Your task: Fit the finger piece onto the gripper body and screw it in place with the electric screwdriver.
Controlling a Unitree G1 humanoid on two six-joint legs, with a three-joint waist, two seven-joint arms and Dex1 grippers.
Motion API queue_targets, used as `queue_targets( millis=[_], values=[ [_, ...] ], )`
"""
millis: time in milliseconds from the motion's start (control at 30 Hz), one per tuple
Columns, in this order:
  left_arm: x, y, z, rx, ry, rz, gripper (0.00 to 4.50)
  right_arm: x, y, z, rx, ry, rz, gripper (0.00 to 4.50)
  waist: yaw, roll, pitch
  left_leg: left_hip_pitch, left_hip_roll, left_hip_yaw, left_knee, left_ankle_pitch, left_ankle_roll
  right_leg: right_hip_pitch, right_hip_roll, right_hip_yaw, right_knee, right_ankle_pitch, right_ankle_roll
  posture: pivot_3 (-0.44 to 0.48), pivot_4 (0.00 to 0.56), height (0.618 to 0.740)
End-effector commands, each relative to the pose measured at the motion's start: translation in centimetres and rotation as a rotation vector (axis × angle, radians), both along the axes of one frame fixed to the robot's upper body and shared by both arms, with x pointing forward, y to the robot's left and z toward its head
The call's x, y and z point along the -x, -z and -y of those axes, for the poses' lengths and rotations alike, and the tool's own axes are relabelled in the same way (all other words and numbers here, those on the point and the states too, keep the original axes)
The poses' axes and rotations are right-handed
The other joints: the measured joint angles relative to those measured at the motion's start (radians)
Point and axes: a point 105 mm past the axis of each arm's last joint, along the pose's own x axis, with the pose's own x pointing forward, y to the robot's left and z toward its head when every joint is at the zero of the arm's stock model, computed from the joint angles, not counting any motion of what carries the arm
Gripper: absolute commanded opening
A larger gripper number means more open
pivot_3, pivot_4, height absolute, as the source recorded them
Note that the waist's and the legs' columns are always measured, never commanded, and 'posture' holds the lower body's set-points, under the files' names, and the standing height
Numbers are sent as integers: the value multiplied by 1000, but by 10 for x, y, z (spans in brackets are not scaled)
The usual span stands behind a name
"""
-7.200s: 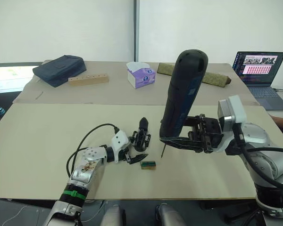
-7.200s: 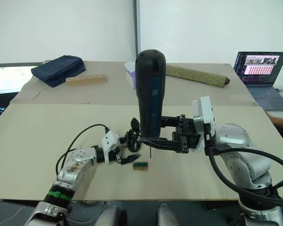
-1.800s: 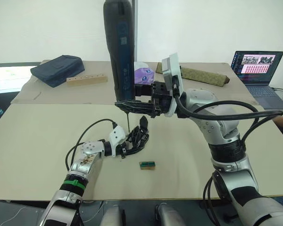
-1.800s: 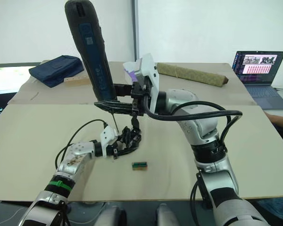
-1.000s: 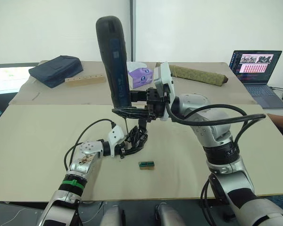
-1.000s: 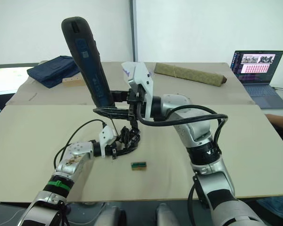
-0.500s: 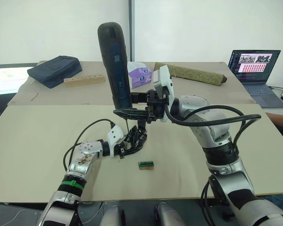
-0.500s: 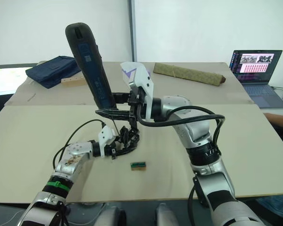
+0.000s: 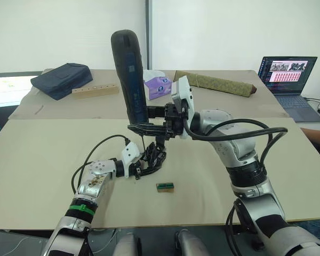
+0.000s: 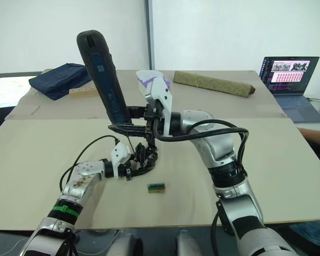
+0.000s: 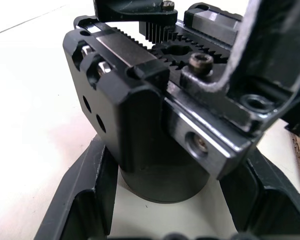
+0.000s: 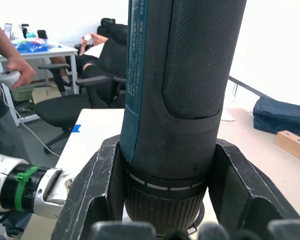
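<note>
Since a moment ago the right gripper has moved left: electric screwdriver (image 9: 129,74) stands near-upright, bit down over the gripper body (image 9: 156,154). Right gripper (image 9: 149,127) clamps it, arm reaching left; left gripper (image 9: 144,168) pinches the body.

A: Colours? The thick matte-black cylinder screwdriver (image 9: 129,74) has a blue strip w/ white text.
B: And the small black metal gripper assembly (image 9: 153,158) has silver screws. The small block (image 9: 166,186) is green & brown; the tissue box (image 9: 158,85) purple & white.
</note>
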Motion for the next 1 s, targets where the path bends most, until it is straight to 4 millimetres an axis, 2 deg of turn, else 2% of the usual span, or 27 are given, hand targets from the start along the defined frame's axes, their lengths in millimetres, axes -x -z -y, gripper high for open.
queue_targets(
  millis=[33, 1000],
  values=[
    [7, 15, -3, -28, 2, -67, 2301, 6, -15, 0, -50, -22, 61, 1937, 0, 0, 0, 0, 0, 0, 0, 0, 0, 0, 0, 0, 0, 0, 0, 0, 150, 740],
    [9, 19, -3, -31, 2, -79, 2301, 5, -7, -2, -35, -21, 38, 1937, -2, 0, 0, 0, 0, 0, 0, 0, 0, 0, 0, 0, 0, 0, 0, 0, 150, 740]
  ],
)
